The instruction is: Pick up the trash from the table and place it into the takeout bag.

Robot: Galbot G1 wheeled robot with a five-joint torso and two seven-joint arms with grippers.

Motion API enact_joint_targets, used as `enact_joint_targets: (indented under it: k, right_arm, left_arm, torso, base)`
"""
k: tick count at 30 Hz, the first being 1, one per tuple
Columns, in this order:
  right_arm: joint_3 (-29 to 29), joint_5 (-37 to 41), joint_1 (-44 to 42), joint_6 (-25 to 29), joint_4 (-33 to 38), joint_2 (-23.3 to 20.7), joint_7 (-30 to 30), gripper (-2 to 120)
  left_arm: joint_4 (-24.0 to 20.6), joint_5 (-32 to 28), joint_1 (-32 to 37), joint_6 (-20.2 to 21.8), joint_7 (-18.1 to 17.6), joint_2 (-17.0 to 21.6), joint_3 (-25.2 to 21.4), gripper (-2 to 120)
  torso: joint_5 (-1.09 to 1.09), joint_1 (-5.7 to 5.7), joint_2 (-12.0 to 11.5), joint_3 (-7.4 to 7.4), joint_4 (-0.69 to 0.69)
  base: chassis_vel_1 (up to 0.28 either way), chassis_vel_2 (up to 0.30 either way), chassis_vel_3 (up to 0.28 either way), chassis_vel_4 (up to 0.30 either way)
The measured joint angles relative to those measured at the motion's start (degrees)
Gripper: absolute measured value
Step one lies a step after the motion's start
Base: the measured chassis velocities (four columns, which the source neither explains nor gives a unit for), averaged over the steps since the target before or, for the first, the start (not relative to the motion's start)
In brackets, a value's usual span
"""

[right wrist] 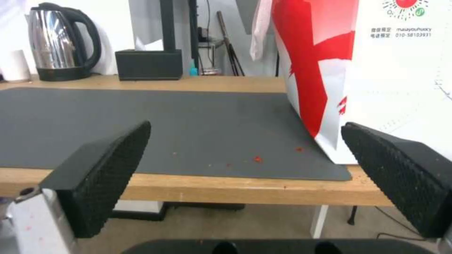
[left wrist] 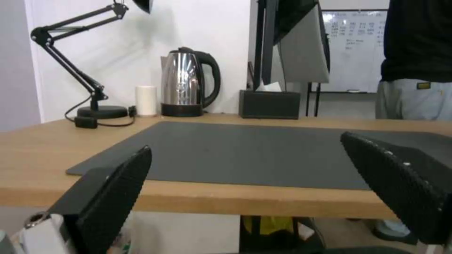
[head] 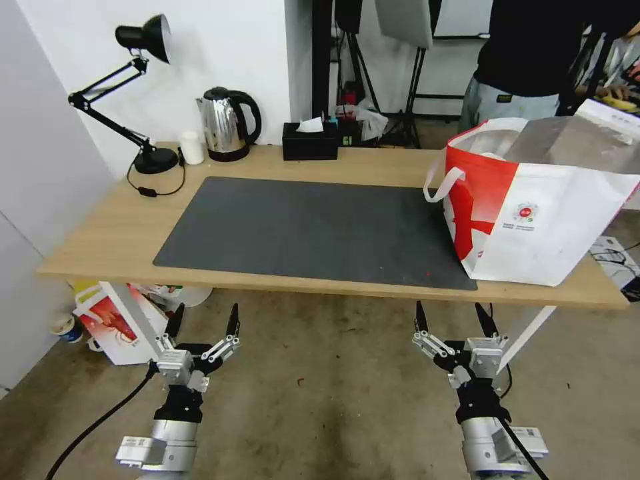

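Note:
The table (head: 100,233) carries a dark grey mat (head: 313,230) with nothing standing on it, only a few small red crumbs (right wrist: 257,159) near its front right corner. The takeout bag (head: 533,213) stands upright and open on the table's right end, white with a red side panel (right wrist: 320,53) and foil lining. The trash is hidden or out of view. My left gripper (head: 207,310) and right gripper (head: 449,308) are held a little above table height in front of the table's front edge, both open and empty. In the wrist views, each gripper's (left wrist: 245,143) (right wrist: 245,125) jaws stand wide apart.
Along the back edge stand a black desk lamp (head: 143,100), a small white cup (head: 192,147), a steel kettle (head: 227,123) and a black tissue box (head: 310,141). A red-and-white paper bag (head: 113,327) sits on the floor under the table's left end. A person stands behind the table.

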Motion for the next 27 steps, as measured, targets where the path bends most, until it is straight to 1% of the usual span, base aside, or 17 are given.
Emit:
enact_joint_targets:
  k: [5, 14, 27]
  right_arm:
    - [0.0, 0.0, 0.0, 0.0, 0.0, 0.0, 0.0, 100]
    - [0.0, 0.0, 0.0, 0.0, 0.0, 0.0, 0.0, 100]
    - [0.0, 0.0, 0.0, 0.0, 0.0, 0.0, 0.0, 100]
  left_arm:
    - [0.08, -0.03, -0.18, 0.06, 0.04, 0.12, -0.04, 100]
    - [-1.22, -0.27, -0.41, 0.5, -0.05, 0.85, -0.59, 100]
    - [-0.53, -0.19, -1.63, 2.41, -0.29, 2.99, -1.06, 100]
  torso:
    - [0.0, 0.0, 0.0, 0.0, 0.0]
    - [0.0, 0.0, 0.0, 0.0, 0.0]
    - [0.0, 0.0, 0.0, 0.0, 0.0]
  base:
    - [0.0, 0.0, 0.0, 0.0]
    - [0.0, 0.0, 0.0, 0.0]
    - [0.0, 0.0, 0.0, 0.0]
